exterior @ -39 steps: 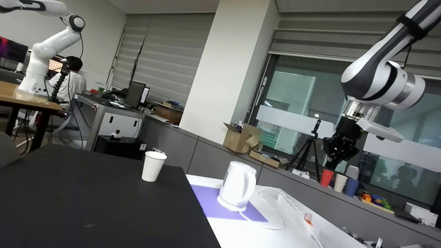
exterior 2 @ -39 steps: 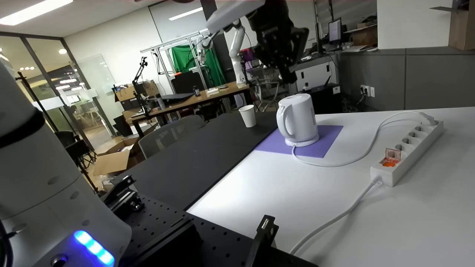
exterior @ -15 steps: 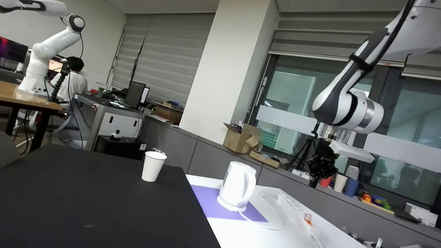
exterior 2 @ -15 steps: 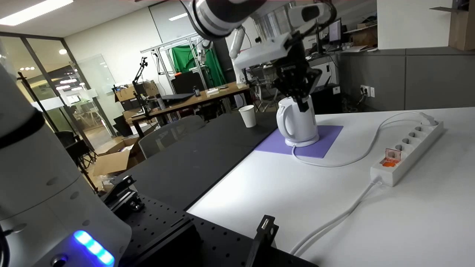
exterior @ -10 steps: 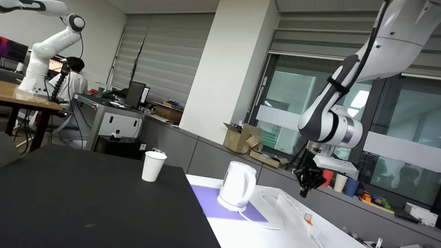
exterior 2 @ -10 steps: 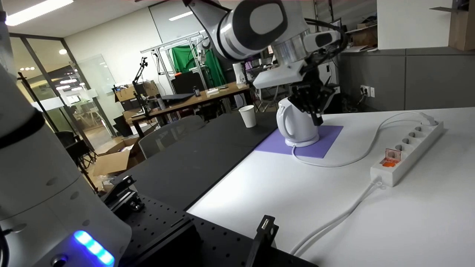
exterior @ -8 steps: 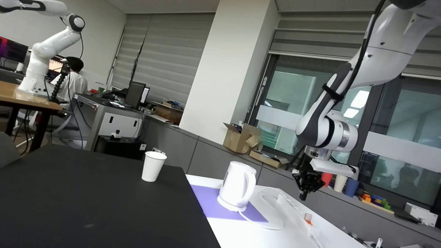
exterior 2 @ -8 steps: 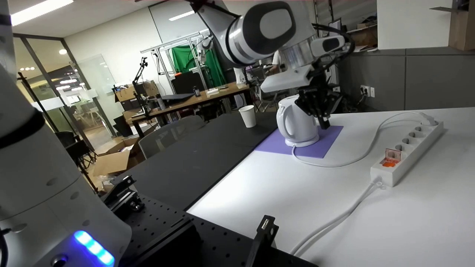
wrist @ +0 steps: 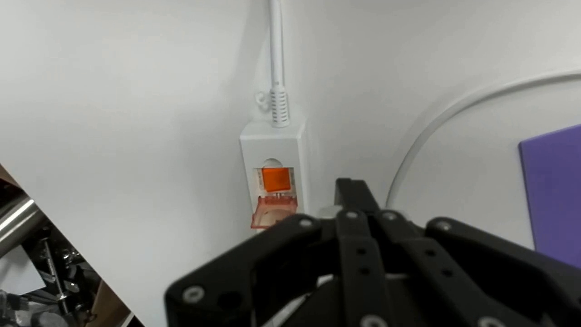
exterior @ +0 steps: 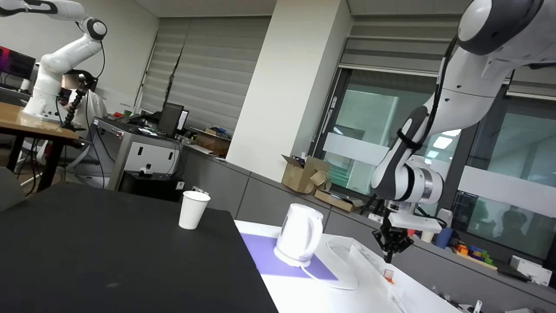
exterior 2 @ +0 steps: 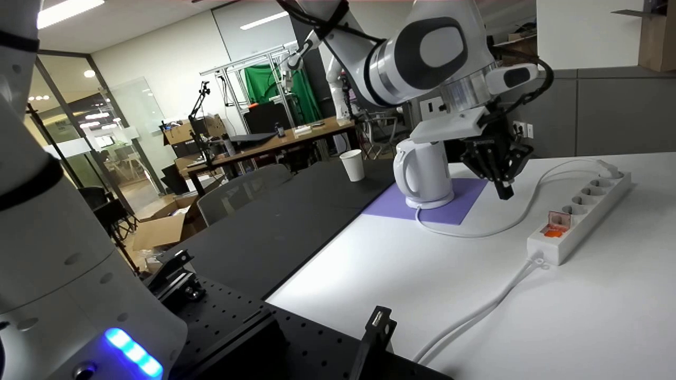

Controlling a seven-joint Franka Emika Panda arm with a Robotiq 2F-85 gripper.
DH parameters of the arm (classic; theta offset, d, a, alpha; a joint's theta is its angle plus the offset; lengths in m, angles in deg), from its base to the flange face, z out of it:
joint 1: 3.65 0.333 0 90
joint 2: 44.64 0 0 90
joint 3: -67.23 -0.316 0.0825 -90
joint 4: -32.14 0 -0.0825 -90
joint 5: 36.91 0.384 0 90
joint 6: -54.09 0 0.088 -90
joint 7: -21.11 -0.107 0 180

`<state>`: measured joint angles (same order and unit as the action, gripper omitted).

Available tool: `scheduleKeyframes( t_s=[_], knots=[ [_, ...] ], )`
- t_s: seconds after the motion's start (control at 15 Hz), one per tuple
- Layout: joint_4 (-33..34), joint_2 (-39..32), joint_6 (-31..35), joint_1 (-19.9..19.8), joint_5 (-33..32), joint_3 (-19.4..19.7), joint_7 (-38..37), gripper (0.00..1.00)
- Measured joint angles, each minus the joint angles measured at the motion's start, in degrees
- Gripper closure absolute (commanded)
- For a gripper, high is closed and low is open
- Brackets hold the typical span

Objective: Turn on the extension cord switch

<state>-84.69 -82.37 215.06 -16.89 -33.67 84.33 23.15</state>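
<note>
White plastic forms the power strip (exterior 2: 589, 219), lying flat on the white table (exterior 2: 348, 295); in an exterior view its long axis slants from the near switch end back and rightward to the far end, where a plug (exterior 2: 611, 169) sits; in the wrist view it runs almost upright, its supply cord (wrist: 276, 50) leaving at the top, the orange switch (wrist: 276, 180) just below, the clear red flap (wrist: 274, 212) standing open beside it; my gripper (exterior 2: 505, 191) hangs above the table, apart from the strip, its fingers closed together; compared with half a second ago, I am lower in both exterior views, and my fingers, then overlapping the kettle (exterior 2: 426, 174), now show to its right; strip and kettle keep their places.
</note>
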Motion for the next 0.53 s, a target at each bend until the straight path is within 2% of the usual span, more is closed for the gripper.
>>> scheduleKeyframes(
  t_s=[0.53],
  knots=[
    [8.83, -8.58, -0.2, -3.42, 0.16, -0.21, -0.89, 1.0]
  ],
)
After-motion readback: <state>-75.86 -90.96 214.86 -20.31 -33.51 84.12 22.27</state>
